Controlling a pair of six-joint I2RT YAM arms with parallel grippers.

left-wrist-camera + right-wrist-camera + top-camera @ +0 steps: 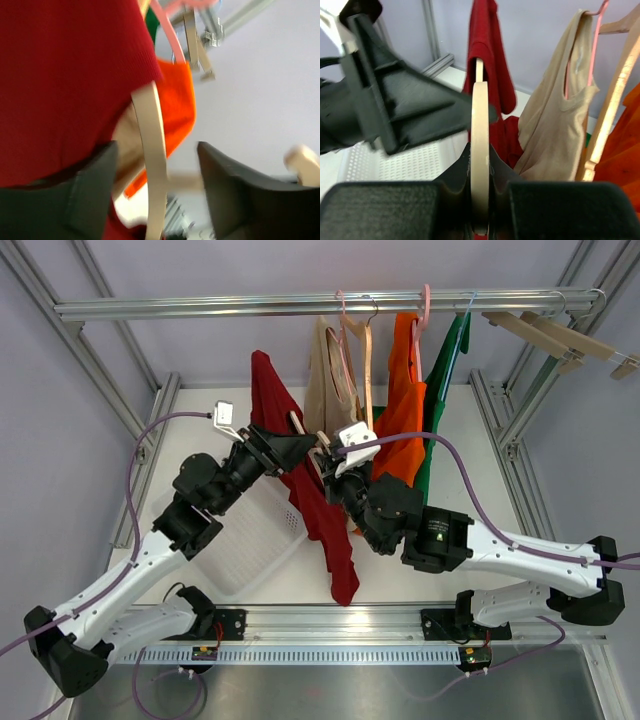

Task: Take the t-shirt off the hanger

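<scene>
Looks like a robotics lab, no home wardrobe: boxed in by an aluminium extrusion frame (200, 308) against plain pale walls (200, 265). Two white-and-black robot arms (130, 580) bolted to a slotted rail (330, 618) at the near edge of a white table (480, 440), purple cables (160, 420) trailing off each. Garments (405, 390) strung along the top bar, spare wooden hangers (560, 335) parked at its end, all bare metal and bench, no furniture-style fittings.

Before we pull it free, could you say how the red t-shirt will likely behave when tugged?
Probably floppy: the red t-shirt hangs in long limp folds. Likely light: the wooden hanger carrying it looks unbent. Its knit cloth may cling rather than slide.
</scene>
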